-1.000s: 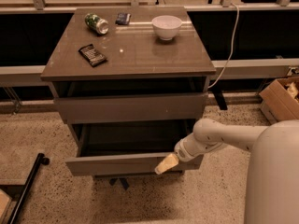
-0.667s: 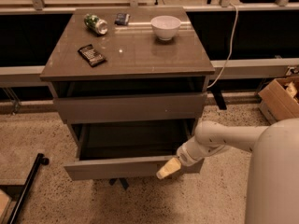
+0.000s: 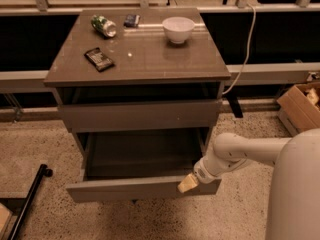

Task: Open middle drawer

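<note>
In the cabinet [image 3: 145, 59] we see the middle drawer [image 3: 125, 189] pulled well out, dark floor showing, so we judge little is left, while the gripper [image 3: 187, 184] sits at its front's right end, grip unclear.

Bowl [image 3: 178, 29] far right and can [image 3: 103, 25] far left on the table [image 3: 150, 59]; below, the middle drawer [image 3: 142, 188] juts nearward, gripper [image 3: 187, 184] at its front's right end.

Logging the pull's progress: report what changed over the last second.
The middle drawer has slid further out toward the camera, and the gripper at the right of its front panel moved out with it. The can, bowl and dark packet on top, and the closed drawer above, stayed put.
</note>
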`<control>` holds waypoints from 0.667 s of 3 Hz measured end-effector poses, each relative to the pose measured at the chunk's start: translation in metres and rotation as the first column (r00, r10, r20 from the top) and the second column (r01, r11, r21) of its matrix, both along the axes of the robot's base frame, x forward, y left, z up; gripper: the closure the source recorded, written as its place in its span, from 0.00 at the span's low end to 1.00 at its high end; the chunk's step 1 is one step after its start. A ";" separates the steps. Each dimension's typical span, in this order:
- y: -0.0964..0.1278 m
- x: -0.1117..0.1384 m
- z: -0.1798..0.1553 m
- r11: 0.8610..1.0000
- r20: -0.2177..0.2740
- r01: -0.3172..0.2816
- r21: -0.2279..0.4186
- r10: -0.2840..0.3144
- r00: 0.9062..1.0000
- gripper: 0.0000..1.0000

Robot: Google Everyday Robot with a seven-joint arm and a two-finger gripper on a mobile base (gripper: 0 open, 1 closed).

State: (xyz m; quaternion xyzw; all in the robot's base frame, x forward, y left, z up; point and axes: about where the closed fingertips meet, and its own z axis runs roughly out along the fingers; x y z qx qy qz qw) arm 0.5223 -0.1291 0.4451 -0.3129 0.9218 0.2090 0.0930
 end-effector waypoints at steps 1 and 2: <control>0.001 0.001 0.001 1.000 0.000 0.000 0.000 0.000 1.000 0.43; 0.002 -0.001 -0.001 1.000 -0.009 -0.012 -0.012 0.012 1.000 0.14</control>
